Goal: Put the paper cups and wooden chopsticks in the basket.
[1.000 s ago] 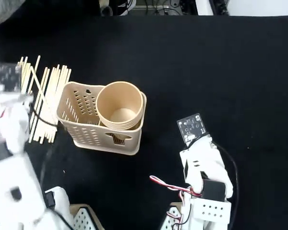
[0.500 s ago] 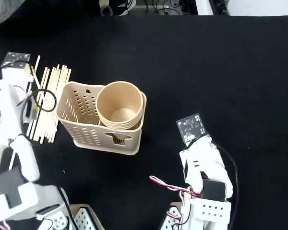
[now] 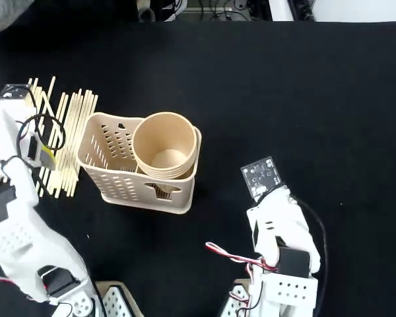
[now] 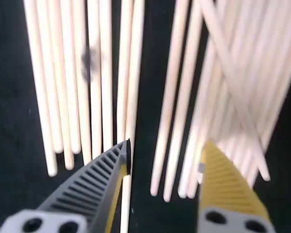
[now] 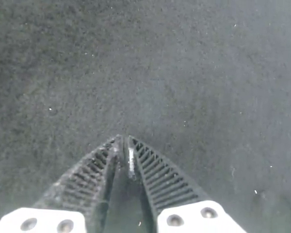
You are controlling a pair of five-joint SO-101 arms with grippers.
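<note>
A beige slotted basket [image 3: 112,165] stands left of centre with stacked paper cups [image 3: 165,148] inside it. Several wooden chopsticks [image 3: 71,132] lie side by side on the black cloth just left of the basket. My left arm hangs over the left part of that pile. In the left wrist view my left gripper [image 4: 166,150] is open, its fingers straddling a few chopsticks [image 4: 172,97] close below. My right gripper [image 5: 123,142] is shut on nothing, low over bare cloth; its arm [image 3: 277,231] rests at the lower right.
Black cloth [image 3: 303,99] covers the whole table. Cables and equipment [image 3: 211,10] line the far edge. The arm bases [image 3: 112,300] sit at the near edge.
My left arm has swung up over the chopstick pile and then settled lower and further left over it. The right arm, basket and cups have stayed put.
</note>
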